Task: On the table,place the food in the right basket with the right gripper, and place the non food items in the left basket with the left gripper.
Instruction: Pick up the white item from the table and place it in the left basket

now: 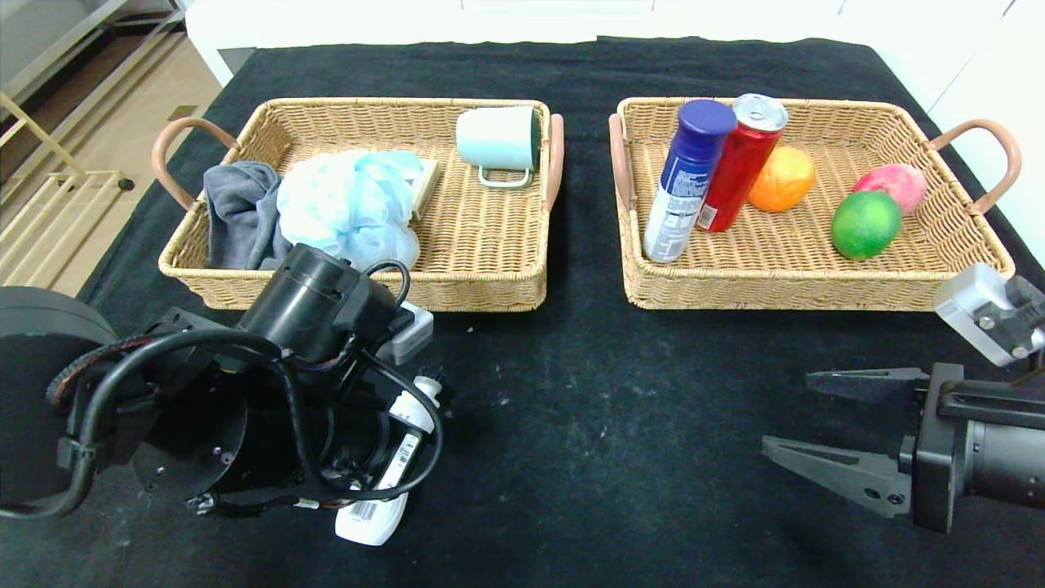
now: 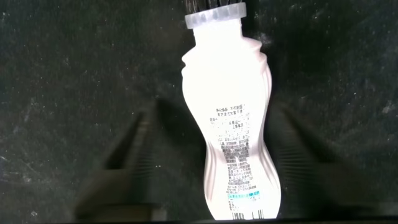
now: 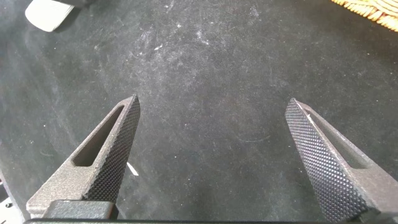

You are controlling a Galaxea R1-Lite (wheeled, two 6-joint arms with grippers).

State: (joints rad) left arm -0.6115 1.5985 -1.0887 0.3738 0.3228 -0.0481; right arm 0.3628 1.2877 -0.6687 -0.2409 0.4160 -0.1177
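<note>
Left gripper [image 2: 205, 155] reaching down over slim white bottle with black bristles at its top, which is lying flat on black-clothed table [image 1: 612, 425]; blurred fingers [image 2: 124, 162] flanking it, grasp undetermined. Right gripper [image 1: 824, 425] hovering low near table's right edge, jaws spread, holding nothing.

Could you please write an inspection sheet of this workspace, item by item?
Surface: table under black cloth with white specks.
Job's things: white bottle lying on the cloth; blue bath pouf in left basket; blue-capped canister, red can and lime in right basket.
Clutter: grey cloth, pale mug, orange fruit, pink fruit in the baskets.
Grippers: left claw astride the bottle, fingers blurred, grip unclear; right claw open, holding nothing, above the cloth.
Cables: black loops on the left arm.
Surroundings: pale floor and rack at left.
</note>
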